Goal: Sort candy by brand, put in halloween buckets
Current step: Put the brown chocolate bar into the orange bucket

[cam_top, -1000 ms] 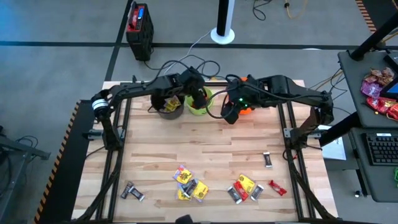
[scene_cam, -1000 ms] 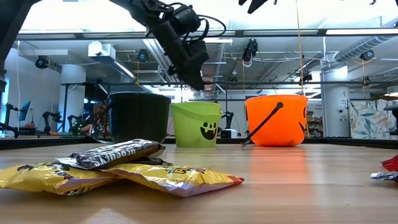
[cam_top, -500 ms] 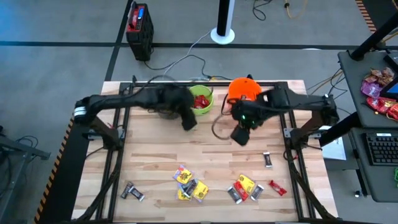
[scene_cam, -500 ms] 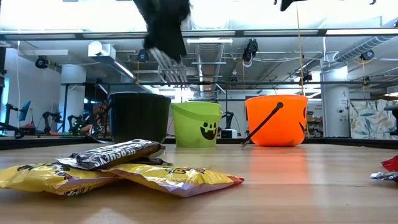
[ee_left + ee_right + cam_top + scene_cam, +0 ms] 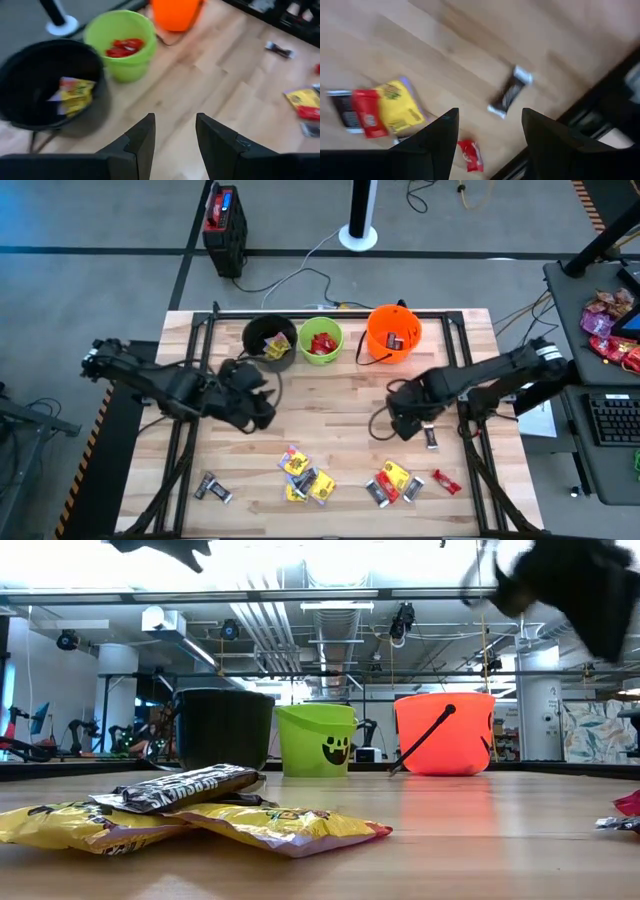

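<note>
Sorting partly done. Black bucket (image 5: 269, 341) holds a yellow packet, green bucket (image 5: 322, 340) red ones, orange bucket (image 5: 394, 333) a dark bar. Loose candy (image 5: 308, 476) remains on the near table. My left gripper (image 5: 174, 131) and right gripper (image 5: 489, 131) hang empty, fingers apart. Wrapper writing legible on a loose dark bar: HERSHEY'S.

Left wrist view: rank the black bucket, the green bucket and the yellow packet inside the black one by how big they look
1. black bucket, though it is nearest the camera, which may exaggerate it
2. green bucket
3. yellow packet, clearly smallest
</note>
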Action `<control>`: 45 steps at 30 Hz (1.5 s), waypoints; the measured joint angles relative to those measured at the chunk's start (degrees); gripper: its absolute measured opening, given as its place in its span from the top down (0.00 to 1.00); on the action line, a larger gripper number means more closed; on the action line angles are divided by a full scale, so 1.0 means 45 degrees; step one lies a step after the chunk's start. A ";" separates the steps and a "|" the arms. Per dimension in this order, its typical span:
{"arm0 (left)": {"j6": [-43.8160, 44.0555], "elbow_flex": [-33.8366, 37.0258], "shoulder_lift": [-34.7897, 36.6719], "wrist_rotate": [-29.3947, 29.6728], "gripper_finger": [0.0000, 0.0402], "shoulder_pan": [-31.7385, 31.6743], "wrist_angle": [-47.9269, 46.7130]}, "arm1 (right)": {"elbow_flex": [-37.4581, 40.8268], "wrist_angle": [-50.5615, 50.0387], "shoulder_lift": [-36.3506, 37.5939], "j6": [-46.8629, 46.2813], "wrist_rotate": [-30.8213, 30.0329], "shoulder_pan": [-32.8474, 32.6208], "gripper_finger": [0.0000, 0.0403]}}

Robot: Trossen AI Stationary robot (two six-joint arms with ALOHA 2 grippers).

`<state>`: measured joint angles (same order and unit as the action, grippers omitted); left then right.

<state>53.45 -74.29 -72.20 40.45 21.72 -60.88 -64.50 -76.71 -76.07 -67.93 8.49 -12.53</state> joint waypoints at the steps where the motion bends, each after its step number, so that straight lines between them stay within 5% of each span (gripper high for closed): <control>1: 0.0052 0.0164 0.0189 0.0282 0.69 0.0021 -0.0088 | 0.0746 0.0398 0.0201 -0.0570 0.0344 -0.0101 0.48; 8: -0.1786 0.1023 0.1102 0.1689 0.69 -0.0451 0.0334 | 0.4892 0.3719 0.0624 -0.2583 0.1289 -0.0109 0.48; 14: -0.3390 0.1236 0.1732 0.1692 0.69 -0.1044 0.0389 | 0.6559 0.5343 0.0022 -0.3245 0.1559 -0.0104 0.48; 20: -0.5029 0.1673 0.2422 0.1437 0.69 -0.1417 0.0881 | 0.6754 0.5902 -0.0358 -0.2611 0.1637 -0.0099 0.54; 28: -0.6393 0.3747 0.3515 0.0071 0.70 -0.1556 0.3358 | 0.6631 0.6424 -0.0337 -0.2046 0.1566 -0.0104 0.92; 34: -0.6440 0.4872 0.4279 -0.0745 0.71 -0.1556 0.4913 | 0.5618 0.6870 0.0029 -0.2333 0.1191 -0.0099 0.91; 37: -0.6638 0.5057 0.4416 -0.0956 0.71 -0.1556 0.5651 | 0.4363 0.8909 0.0426 -0.2003 0.0451 -0.0052 0.91; 41: -0.6958 0.5072 0.4381 -0.0920 0.71 -0.1556 0.6341 | 0.2570 1.3496 0.0620 -0.0129 -0.2999 0.0801 0.92; 45: -0.7063 0.5077 0.4235 -0.0881 0.71 -0.1556 0.7088 | 0.0504 1.3891 0.0612 0.3323 -0.5329 0.2799 0.92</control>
<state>21.67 -51.44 -53.14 36.49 14.72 -28.98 -62.23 -14.20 -73.31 -52.98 -15.49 0.07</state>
